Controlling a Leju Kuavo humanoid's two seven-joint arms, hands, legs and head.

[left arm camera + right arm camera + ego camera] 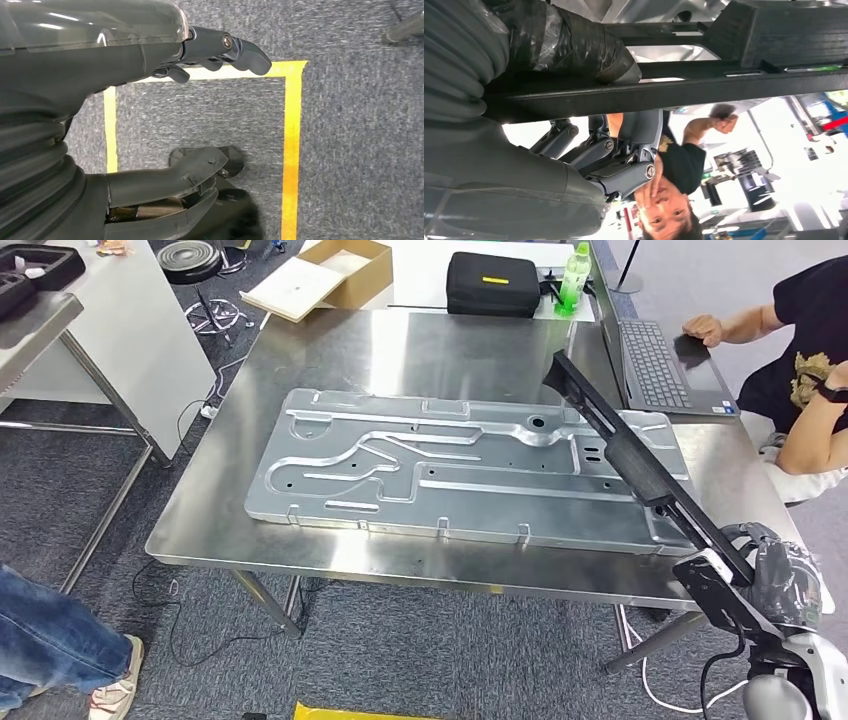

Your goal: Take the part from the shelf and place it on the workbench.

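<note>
My right hand (778, 575) at the lower right grips the near end of a long black part (640, 470). The part slants up and away over the right side of the steel workbench (400, 360), its far tip above the large silver stamped panel (450, 465) lying flat there. In the right wrist view the black part (664, 90) runs across between my taped thumb (569, 45) and my fingers (619, 150). In the left wrist view my left hand (200, 110) hangs over the floor with fingers apart, holding nothing.
A seated person (800, 370) is at the bench's right side by a laptop (655, 365). A black case (492, 285), a green bottle (574, 278) and a cardboard box (320, 278) stand at the back. A person's leg (60, 645) is at lower left. Yellow floor tape (291, 150) lies below my left hand.
</note>
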